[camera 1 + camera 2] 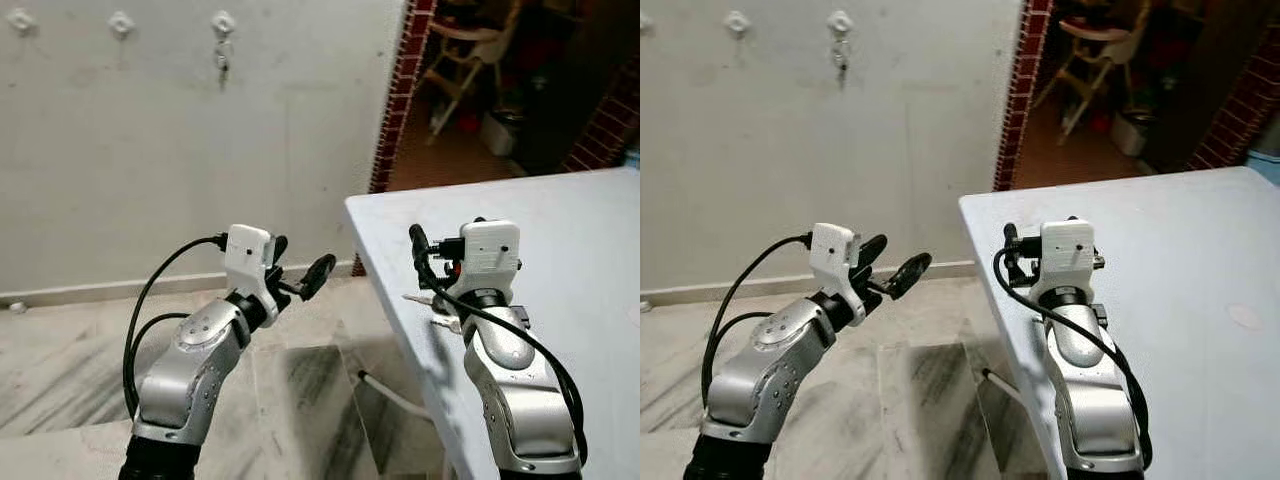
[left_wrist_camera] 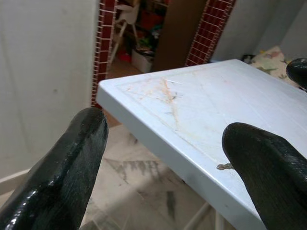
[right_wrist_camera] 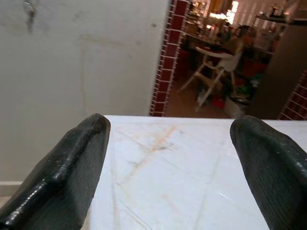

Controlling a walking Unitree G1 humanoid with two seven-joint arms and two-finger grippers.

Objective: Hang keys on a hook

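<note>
Keys hang from the rightmost of three white wall hooks, high on the grey wall. Two other hooks to its left carry nothing.

Left gripper raised over the marble floor, just off the table's near-left edge, fingers spread apart, nothing between them.

Right gripper held above the table near its left edge, fingers apart, nothing between them.

A small metal piece lies at the table's left edge by the right arm; too small to identify.

Red brick doorway at right; a white chair in the room beyond.

No legible writing or labels.
</note>
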